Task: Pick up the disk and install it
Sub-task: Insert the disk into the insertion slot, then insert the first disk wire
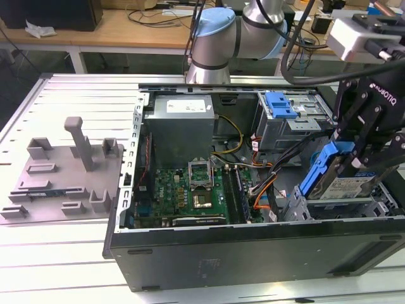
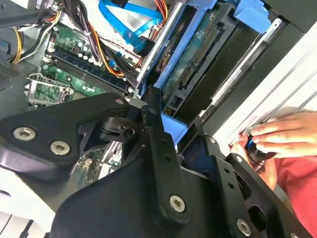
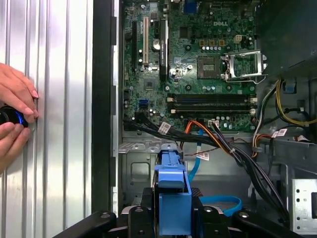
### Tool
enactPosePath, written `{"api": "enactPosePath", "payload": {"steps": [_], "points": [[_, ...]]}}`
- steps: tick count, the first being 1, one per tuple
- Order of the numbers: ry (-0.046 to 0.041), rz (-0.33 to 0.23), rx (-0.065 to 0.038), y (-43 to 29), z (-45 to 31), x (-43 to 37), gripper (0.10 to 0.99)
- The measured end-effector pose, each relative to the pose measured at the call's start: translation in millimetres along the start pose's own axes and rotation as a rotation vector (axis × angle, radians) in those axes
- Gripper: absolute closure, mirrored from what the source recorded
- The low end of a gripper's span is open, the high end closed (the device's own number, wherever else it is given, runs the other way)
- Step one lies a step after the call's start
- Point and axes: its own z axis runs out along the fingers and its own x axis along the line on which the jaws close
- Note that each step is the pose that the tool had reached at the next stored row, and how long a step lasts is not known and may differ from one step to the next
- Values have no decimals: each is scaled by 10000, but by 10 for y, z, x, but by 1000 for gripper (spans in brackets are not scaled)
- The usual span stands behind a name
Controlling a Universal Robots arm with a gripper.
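The disk (image 1: 345, 188) is a silver drive with a white label in a blue caddy. It hangs tilted above the front drive bay (image 1: 297, 209) at the exterior view's right end of the open computer case (image 1: 253, 253). My gripper (image 1: 350, 159) is shut on the disk from above. In the first wrist view the caddy's blue end (image 3: 172, 193) sticks out between my black fingers (image 3: 148, 213). The second wrist view shows the disk's green circuit underside (image 2: 195, 54) just beyond the fingers (image 2: 154, 134), level with the bay's metal rails.
A blue latch piece (image 1: 280, 104) sits on the silver drive cage behind. Motherboard (image 1: 190, 190), power supply (image 1: 182, 123) and loose cables (image 3: 237, 148) lie inside the case. A person's hands (image 3: 15, 119) rest on the ribbed table beside the case. A grey fixture (image 1: 69, 164) stands at the exterior view's left.
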Motion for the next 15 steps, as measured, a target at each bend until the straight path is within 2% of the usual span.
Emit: {"api": "enactPosePath", "payload": {"steps": [1,2,12,13,15], "points": [[-1,0,0,0,6,10,710],[-4,0,0,0,8,10,643],[-4,0,0,0,8,14,643],[69,3,-1,-1,7,-8,643],[303,12,-2,-1,5,-61,643]]}}
